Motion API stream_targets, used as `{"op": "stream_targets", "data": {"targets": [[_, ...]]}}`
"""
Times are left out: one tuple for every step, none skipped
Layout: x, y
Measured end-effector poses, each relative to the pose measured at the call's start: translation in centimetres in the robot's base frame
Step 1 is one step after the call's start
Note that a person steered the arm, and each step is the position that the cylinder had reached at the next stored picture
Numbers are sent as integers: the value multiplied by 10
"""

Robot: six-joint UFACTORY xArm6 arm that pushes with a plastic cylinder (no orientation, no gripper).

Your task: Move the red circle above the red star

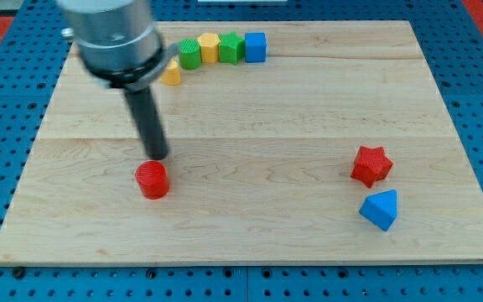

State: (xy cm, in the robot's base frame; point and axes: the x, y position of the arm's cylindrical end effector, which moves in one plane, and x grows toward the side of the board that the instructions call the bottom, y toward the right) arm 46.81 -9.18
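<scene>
At 12 o'clock of the red circle [151, 179], my tip [158, 157], bare rod, nothing gripped, sits just touching; approach step, next push toward 3 o'clock, ending above the red star [371, 164].

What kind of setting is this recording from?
Probably a robotics lab bench: a wooden board on a blue perforated base, small blocks like the red circle, and my tip beside it.
</scene>
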Motion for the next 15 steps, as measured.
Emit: {"op": "stream_targets", "data": {"targets": [[-5, -65], [31, -84], [63, -36], [52, 15], [31, 75], [-2, 109], [-3, 87], [-21, 108], [-30, 142], [-34, 168], [-56, 178], [-56, 216], [-60, 211], [-56, 182], [-15, 200]]}}
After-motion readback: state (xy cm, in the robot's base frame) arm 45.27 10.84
